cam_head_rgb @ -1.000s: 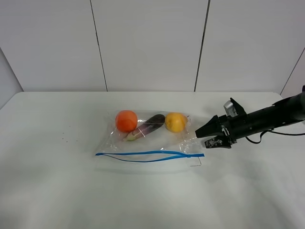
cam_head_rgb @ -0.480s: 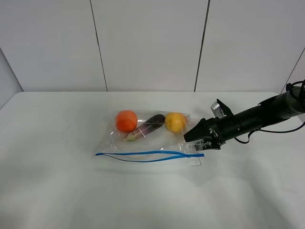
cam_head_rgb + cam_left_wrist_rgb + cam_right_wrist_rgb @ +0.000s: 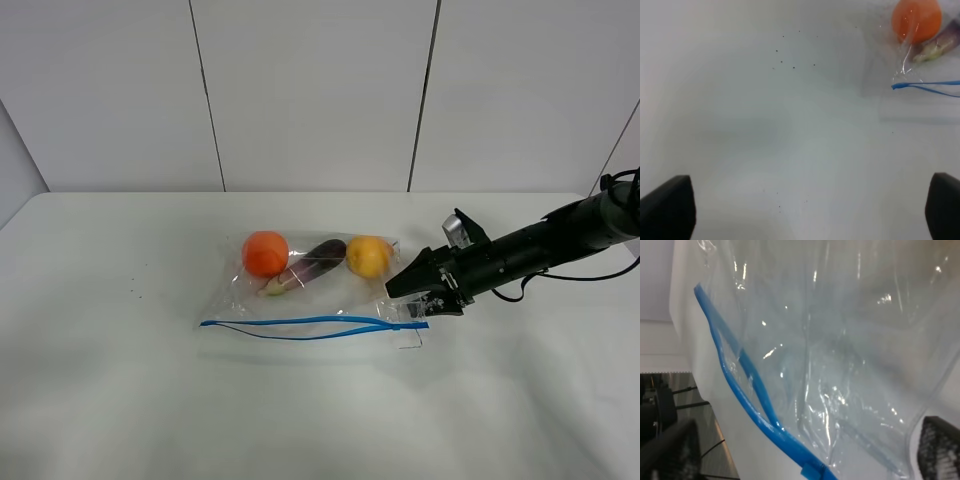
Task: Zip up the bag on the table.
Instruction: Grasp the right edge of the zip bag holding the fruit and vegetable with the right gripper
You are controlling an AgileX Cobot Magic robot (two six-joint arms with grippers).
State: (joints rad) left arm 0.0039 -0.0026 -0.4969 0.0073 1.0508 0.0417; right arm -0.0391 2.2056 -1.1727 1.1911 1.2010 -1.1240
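Observation:
The clear bag (image 3: 322,292) lies mid-table on the white table (image 3: 120,400), its blue zipper strip (image 3: 300,322) along the near edge, with the two tracks parted in the middle. An orange fruit (image 3: 265,253), a dark eggplant (image 3: 316,261) and a yellow fruit (image 3: 368,256) show through it. My right gripper (image 3: 411,293) is open at the bag's right end, just above the zipper's end. In the right wrist view the bag (image 3: 850,340) and zipper (image 3: 742,377) fill the space between its fingers. My left gripper (image 3: 805,212) is open over bare table, away from the bag's left corner (image 3: 907,75).
White wall panels (image 3: 310,90) stand behind the table's far edge. A few dark specks (image 3: 790,60) lie on the tabletop left of the bag. The right arm (image 3: 545,245) reaches in from the right edge, with cables behind it.
My right gripper has moved left, from clear of the bag to over its right end. It has held still for the last half second. The bag has not moved.

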